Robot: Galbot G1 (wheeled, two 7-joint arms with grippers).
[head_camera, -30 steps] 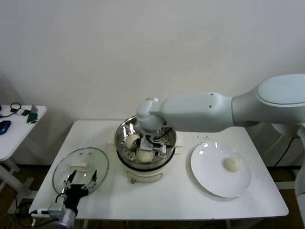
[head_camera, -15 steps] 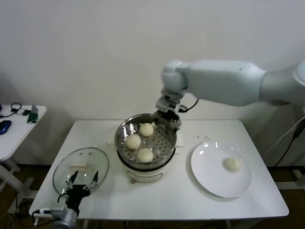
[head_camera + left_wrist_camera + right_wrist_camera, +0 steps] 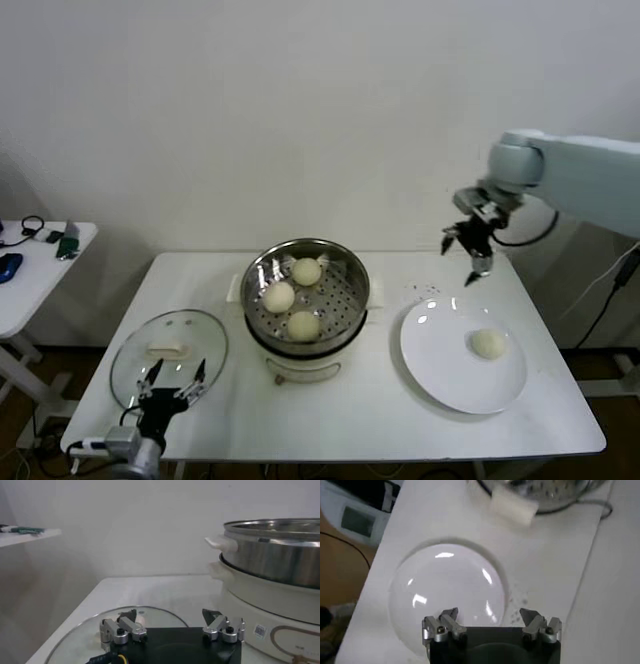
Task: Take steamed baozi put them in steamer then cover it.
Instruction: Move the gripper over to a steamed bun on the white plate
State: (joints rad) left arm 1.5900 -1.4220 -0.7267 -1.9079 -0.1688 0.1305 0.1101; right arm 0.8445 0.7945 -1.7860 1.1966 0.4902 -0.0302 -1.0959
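Open right pincer [image 3: 468, 262] above plate [image 3: 440, 375]

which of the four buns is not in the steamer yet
The bun lying alone on the white plate, right of the steamer. The other three sit together inside the steamer basket.
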